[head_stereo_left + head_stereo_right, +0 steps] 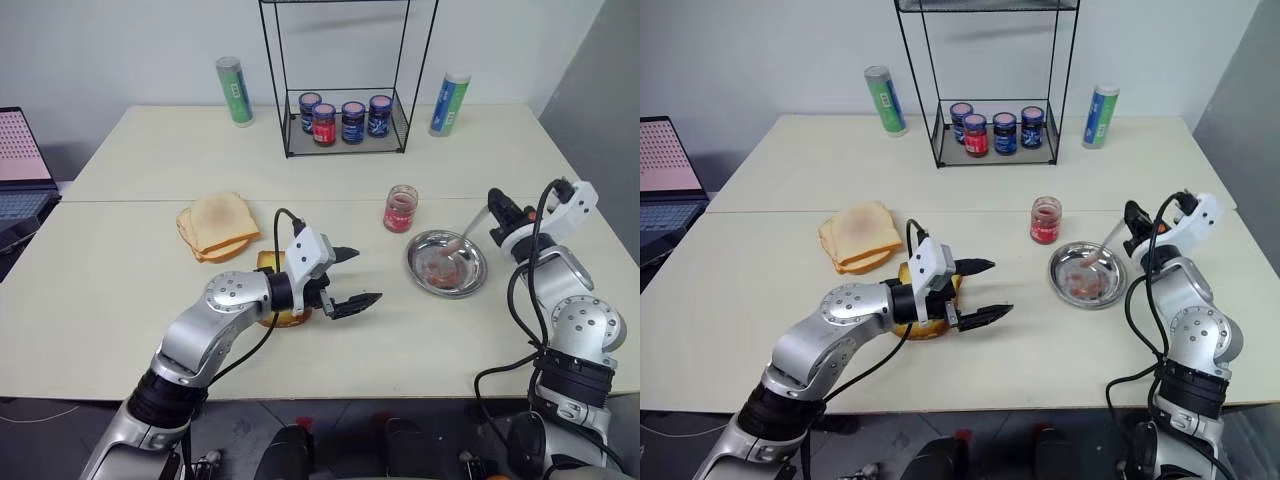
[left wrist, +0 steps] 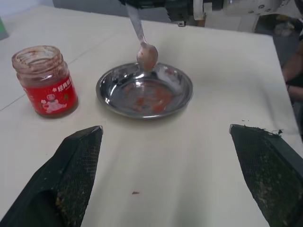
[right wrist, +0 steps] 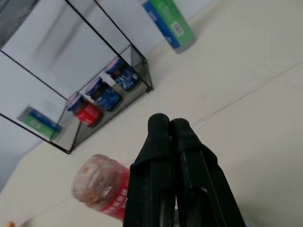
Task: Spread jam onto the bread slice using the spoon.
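The jam [image 1: 400, 209] is a small clear lidless jar with a red label, standing mid-table beside a metal plate [image 1: 414, 262]. My right gripper [image 1: 497, 208] is shut on the handle of the spoon [image 1: 468, 232]. The spoon's bowl [image 2: 147, 54], smeared pink, hangs just over the plate. The golden bread slice [image 1: 283, 320] lies under my left wrist, mostly hidden by it. My left gripper [image 1: 365, 275] stands open and empty above the table, pointing toward the plate, its fingers [image 2: 78, 156] set wide apart. The jar [image 2: 46, 80] is empty near its rim, with jam smears on the glass.
A stack of paler slices [image 1: 218, 225] lies left of the bread slice. A black wire rack [image 1: 345, 150] at the back holds several lidded jars [image 1: 324, 124]. Two tubes [image 1: 235, 91] [image 1: 449, 103] flank it. A laptop [image 1: 20, 160] sits at the far left.
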